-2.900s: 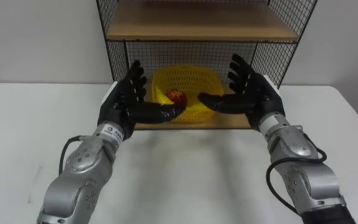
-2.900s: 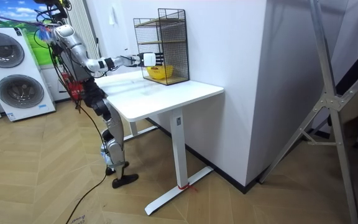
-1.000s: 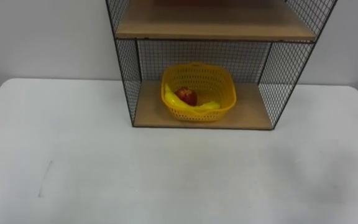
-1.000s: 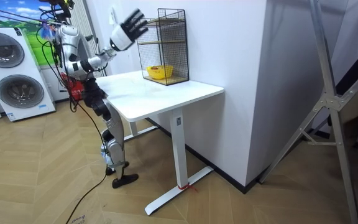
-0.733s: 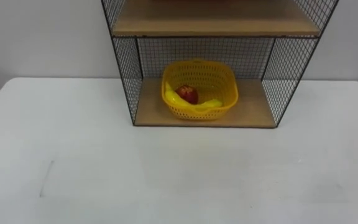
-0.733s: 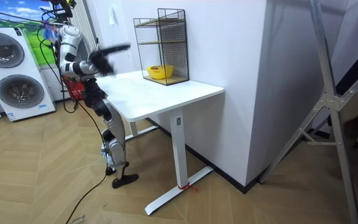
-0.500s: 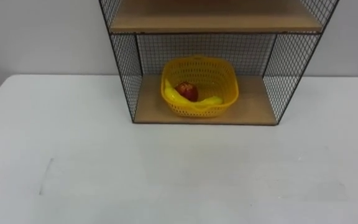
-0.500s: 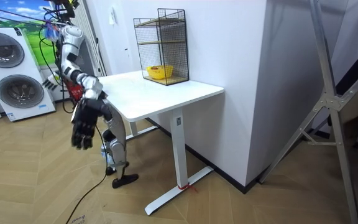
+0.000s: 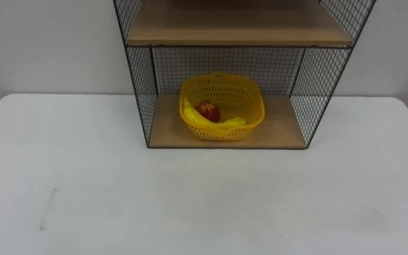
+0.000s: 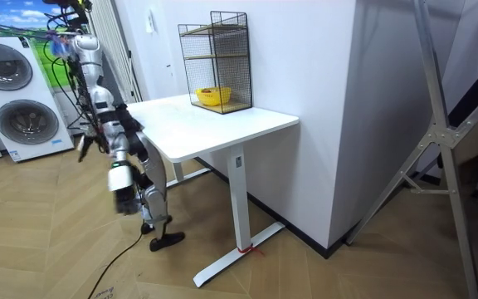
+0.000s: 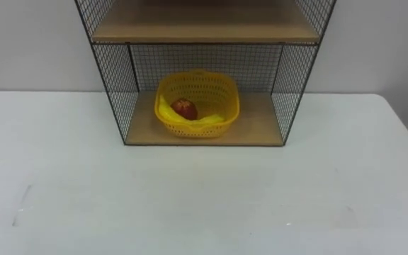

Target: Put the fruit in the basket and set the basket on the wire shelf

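Arms dropped to my sides since 2.9 s ago: right hand [image 10: 125, 198] & left hand [image 10: 82, 148] blurred, can't tell fingers. Basket [image 9: 250, 113] w/ apple [image 9: 206, 110] + banana [image 9: 229, 122] sits on wire shelf [image 9: 137, 92], bottom board. Looks done; keep clear of table [image 9: 190, 198].

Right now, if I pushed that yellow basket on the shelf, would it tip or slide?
Probably slides: the basket sits low and wide on the wooden shelf board. Its open mesh looks light, flexible plastic. The apple might roll inside.
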Controlling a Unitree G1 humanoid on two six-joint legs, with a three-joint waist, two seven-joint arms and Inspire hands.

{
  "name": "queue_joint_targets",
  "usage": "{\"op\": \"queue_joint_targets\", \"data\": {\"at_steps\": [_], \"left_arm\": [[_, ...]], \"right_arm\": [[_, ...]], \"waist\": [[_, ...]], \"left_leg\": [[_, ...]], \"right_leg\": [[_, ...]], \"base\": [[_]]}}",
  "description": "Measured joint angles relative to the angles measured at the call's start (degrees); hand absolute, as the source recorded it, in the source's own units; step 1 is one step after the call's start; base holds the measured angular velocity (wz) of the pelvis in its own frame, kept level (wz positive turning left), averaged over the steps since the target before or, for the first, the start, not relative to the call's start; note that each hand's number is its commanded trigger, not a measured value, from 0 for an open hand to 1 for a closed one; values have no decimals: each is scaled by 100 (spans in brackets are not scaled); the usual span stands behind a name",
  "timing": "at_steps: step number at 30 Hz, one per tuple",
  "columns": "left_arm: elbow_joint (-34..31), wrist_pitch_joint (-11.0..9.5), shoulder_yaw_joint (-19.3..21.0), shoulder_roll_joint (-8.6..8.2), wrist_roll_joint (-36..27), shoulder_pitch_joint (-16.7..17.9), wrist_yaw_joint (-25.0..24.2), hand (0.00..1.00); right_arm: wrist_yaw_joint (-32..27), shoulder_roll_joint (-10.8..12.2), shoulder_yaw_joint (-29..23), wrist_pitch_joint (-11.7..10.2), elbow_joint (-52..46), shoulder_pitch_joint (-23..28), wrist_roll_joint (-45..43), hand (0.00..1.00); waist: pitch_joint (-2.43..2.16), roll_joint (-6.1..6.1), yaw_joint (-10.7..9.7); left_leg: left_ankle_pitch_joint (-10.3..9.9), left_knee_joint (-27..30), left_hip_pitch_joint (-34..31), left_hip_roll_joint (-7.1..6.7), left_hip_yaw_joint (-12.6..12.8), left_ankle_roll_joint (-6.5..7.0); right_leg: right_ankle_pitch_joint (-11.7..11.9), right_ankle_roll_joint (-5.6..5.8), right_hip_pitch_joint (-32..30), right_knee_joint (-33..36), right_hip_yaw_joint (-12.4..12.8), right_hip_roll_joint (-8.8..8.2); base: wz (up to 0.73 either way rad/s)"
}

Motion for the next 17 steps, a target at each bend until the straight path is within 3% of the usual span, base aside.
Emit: {"op": "queue_joint_targets", "data": {"at_steps": [1, 3, 4, 8, 9, 10, 12, 13, 15, 17], "left_arm": [[-42, 120, -582, 99, 710, -191, -148, 0], [-158, 281, -1181, 204, 1494, -535, -321, 0], [-260, 364, -1272, 200, 1983, -764, -428, 0], [-752, 521, -1454, 152, 3006, -1054, -721, 0], [-817, 544, -1539, 151, 3199, -1133, -808, 0], [-849, 572, -1636, 147, 3337, -1215, -902, 0], [-859, 610, -1721, 140, 3567, -1220, -1054, 0], [-849, 727, -1738, 125, 3685, -1210, -1114, 0], [-851, 860, -1783, 125, 3794, -1187, -1204, 0], [-855, 958, -1802, 124, 3860, -1096, -1317, 0]], "right_arm": [[201, -39, 495, 98, 14, -239, -560, 0], [539, -34, 909, 198, 17, -503, -1090, 0], [757, -4, 911, 226, 5, -644, -1477, 0], [1256, 85, 911, 465, -117, -689, -2325, 0], [1389, 101, 906, 561, -217, -650, -2419, 0], [1493, 101, 898, 617, -286, -662, -2526, 0], [1622, 99, 894, 673, -368, -660, -2600, 0], [1710, 107, 898, 694, -369, -651, -2650, 0], [1854, 121, 899, 754, -370, -645, -2703, 0], [1993, 124, 896, 810, -370, -613, -2757, 0]], "waist": [[19, -29, -25], [45, -54, -57], [46, -53, -64], [52, -49, -57], [81, -56, -124], [161, -56, -206], [260, -59, -218], [279, -53, -219], [264, -66, -223], [222, -71, -230]], "left_leg": [[25, -13, -1, -18, -61, -35], [56, -25, 38, -17, -138, -79], [59, -13, 47, -15, -181, -83], [116, -31, 48, 9, -187, -91], [115, -62, 48, 12, -180, -88], [131, -98, 46, 8, -173, -94], [136, -114, 37, 10, -140, -92], [135, -114, 29, 13, -119, -90], [135, -113, 15, 15, -108, -89], [127, -85, -9, 17, -117, -78]], "right_leg": [[24, -1, 30, -34, -45, -12], [108, -11, 168, -185, -140, -4], [132, -20, 224, -239, -169, 9], [164, -44, 210, -271, -106, 70], [160, -49, 193, -269, -107, 74], [161, -46, 171, -269, -68, 83], [168, -56, 158, -269, -9, 100], [170, -60, 112, -270, 11, 105], [174, -63, 88, -267, 22, 104], [174, -63, 80, -270, 12, 101]], "base": [[18], [28], [21], [-9], [-9], [-7], [-12], [-13], [-3], [0]]}}
